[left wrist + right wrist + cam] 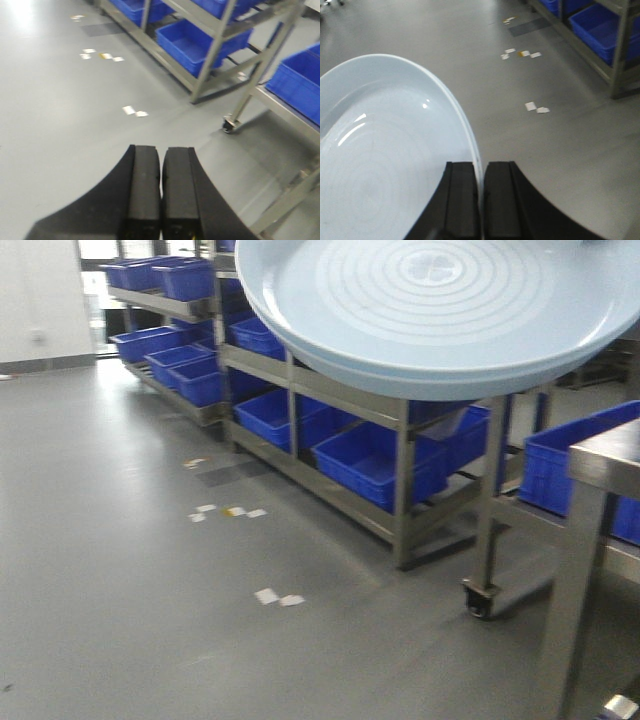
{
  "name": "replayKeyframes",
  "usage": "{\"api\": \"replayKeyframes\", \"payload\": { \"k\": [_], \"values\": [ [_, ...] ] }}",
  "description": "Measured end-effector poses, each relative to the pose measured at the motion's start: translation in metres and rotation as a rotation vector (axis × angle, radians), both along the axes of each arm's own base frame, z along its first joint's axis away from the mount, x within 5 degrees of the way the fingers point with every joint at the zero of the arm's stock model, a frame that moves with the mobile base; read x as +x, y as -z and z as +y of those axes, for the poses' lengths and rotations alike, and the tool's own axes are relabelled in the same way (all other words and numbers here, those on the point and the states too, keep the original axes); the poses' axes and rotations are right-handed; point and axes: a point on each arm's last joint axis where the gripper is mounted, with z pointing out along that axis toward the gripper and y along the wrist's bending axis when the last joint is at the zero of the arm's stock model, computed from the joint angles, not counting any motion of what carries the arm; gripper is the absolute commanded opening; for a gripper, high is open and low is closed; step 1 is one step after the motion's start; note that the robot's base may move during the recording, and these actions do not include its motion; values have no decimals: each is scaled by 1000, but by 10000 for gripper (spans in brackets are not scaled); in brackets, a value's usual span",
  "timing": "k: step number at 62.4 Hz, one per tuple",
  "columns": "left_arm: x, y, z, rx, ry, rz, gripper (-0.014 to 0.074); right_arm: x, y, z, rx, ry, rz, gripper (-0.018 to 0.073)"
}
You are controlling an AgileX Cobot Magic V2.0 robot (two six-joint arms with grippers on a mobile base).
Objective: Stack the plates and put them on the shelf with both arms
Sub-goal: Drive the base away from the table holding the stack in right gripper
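A large pale bluish-white plate (440,310) hangs high in the front view, with a second rim showing just beneath it. In the right wrist view my right gripper (481,164) is shut on the right-hand rim of a plate (390,150), which is held above the grey floor. My left gripper (161,149) is shut with nothing between its fingers, pointing over bare floor toward the steel shelf (215,45). Neither arm appears in the front view.
Steel shelf racks holding blue bins (370,455) run along the right and back. A steel table corner (605,455) stands at near right, with a caster wheel (478,602) beside it. White tape scraps (277,597) lie on the grey floor.
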Motion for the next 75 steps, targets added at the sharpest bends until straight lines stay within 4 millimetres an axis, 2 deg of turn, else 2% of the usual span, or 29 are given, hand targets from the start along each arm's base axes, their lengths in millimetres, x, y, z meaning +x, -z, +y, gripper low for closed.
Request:
{"api": "replayKeyframes", "payload": {
  "k": [75],
  "values": [
    [0, 0, 0, 0, 0, 0, 101, 0, 0, 0, 0, 0, 0, 48]
  ]
}}
